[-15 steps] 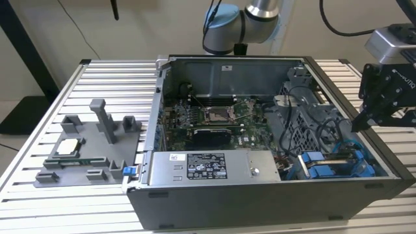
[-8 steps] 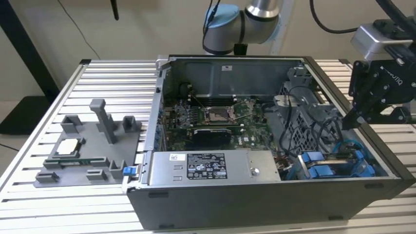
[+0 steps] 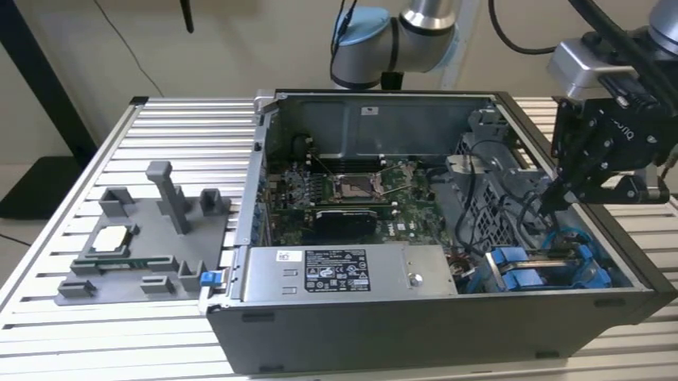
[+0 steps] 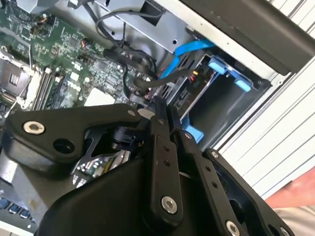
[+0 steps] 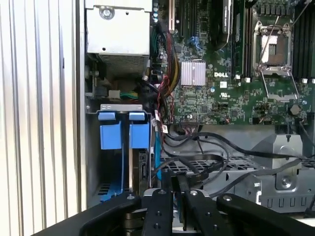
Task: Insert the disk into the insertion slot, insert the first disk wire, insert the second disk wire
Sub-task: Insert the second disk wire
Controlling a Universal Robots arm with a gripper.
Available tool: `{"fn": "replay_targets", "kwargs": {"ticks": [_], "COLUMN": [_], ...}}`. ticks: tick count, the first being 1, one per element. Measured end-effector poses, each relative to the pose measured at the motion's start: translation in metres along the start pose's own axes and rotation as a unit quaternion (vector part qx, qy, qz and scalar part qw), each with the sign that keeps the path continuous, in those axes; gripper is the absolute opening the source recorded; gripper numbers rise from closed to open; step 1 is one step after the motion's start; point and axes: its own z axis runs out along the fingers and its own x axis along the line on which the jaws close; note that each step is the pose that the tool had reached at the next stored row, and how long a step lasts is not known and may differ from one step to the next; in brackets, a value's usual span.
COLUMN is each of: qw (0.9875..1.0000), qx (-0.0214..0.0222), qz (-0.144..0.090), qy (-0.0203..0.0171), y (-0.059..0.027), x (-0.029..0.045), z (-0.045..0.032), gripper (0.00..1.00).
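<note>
Disk wire work seems to be in hand: in the exterior view we see the gripper (image 3: 553,198) reaching down into the open computer case (image 3: 424,317), just above the drive cage (image 3: 551,266) with its blue carriers, at that view's right. The disk itself we judge already seated there (only the blue frame ends show).

In the second wrist view the fingers (image 4: 160,123) press together on a flat dark cable (image 4: 147,81), beside a blue cable (image 4: 184,54). We judge such wire light, limp and best held close to its plug.

In the first wrist view two blue carrier tabs (image 5: 123,135) fill the cage bay.
</note>
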Motion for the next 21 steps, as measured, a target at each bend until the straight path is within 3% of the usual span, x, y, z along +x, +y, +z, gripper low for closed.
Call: {"fn": "replay_targets", "kwargs": {"ticks": [5,9,16,21], "qw": [1.0,1.0,0.9999,0.9997], "qx": [0.0008,0.0018,0.0139,0.0207], "qz": [0.0,0.0,-0.002,-0.003], "qy": [-0.0018,-0.0025,-0.0098,-0.0118], "y": [0.002,0.0034,0.0034,0.0033], "x": [0.0146,0.0209,0.0264,0.0301], "z": [0.0037,0.0096,0.0169,0.0237], "gripper": [0.0,0.0,0.0,0.0]}}
